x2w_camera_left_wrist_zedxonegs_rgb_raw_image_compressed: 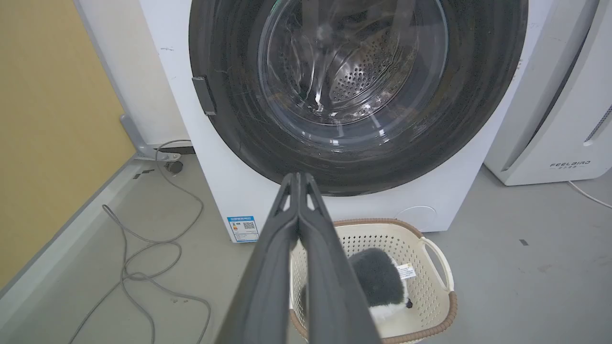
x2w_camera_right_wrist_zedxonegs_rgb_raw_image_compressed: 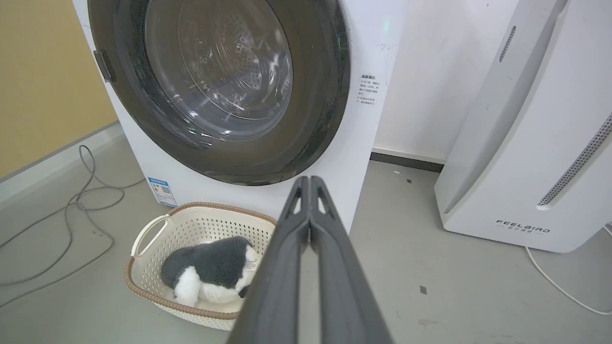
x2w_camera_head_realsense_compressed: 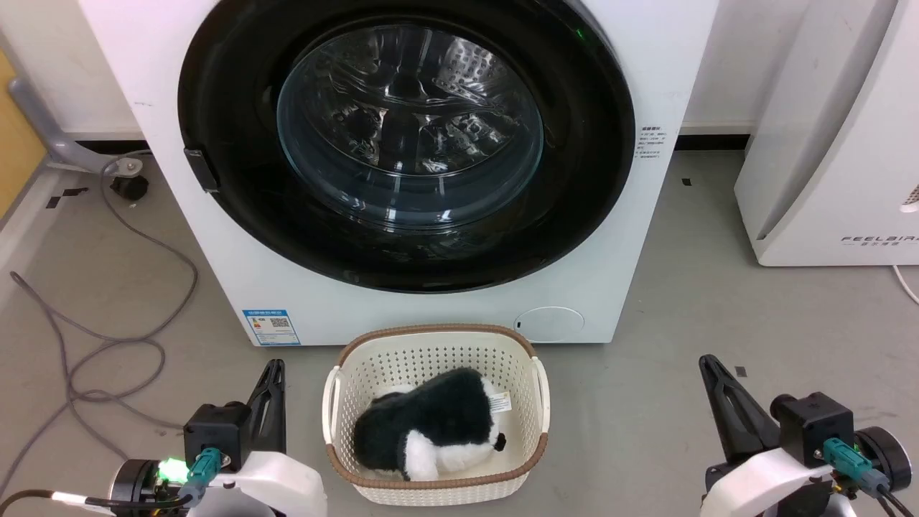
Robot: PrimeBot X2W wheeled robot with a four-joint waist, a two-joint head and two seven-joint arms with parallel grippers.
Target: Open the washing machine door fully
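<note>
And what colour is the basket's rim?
Brown rim, cream basket; head view shows it best.

You get bright, even light; glare streaks the glossy black round washing machine door (x2w_camera_head_realsense_compressed: 409, 136), and wrist views bow at edges

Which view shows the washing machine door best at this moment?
The head view: the washing machine door faces the camera, shut, with nearly its whole black ring visible. The left wrist view crops its upper part; the right wrist view shows it obliquely, top cropped too.
</note>
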